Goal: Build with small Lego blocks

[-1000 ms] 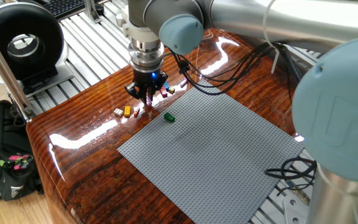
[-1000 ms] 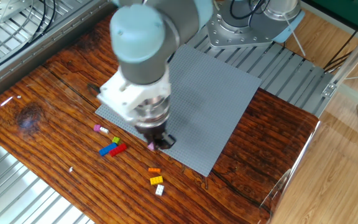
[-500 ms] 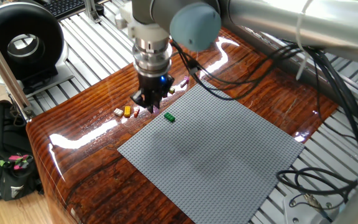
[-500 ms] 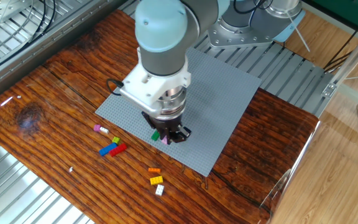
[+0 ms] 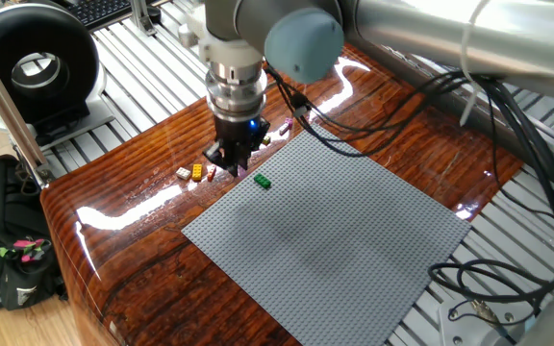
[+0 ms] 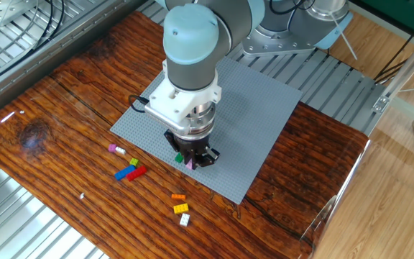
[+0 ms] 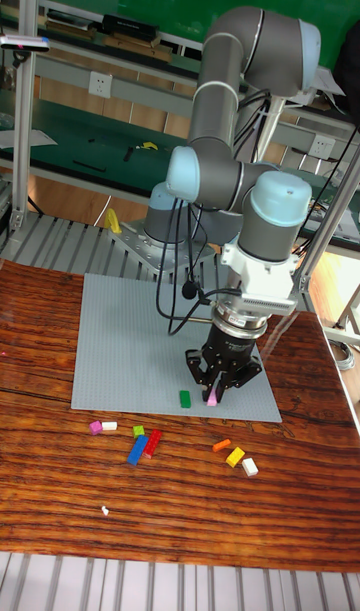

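At frame centre, the gripper (image 7: pixel 213 389) pinches a pink Lego block (image 7: pixel 212 398) between narrow fingers, above the grey baseplate (image 7: pixel 120 341), beside a green block (image 7: pixel 185 398).

The gripper (image 6: pixel 190 160), holding a pink brick (image 6: pixel 191 165), moved onto the baseplate's (image 6: pixel 264 101) edge.

Glossy varnished dark wooden surface (image 5: pixel 142 207) throws glare; the matt grey studded plastic baseplate (image 5: pixel 335 231) on it looks dull.
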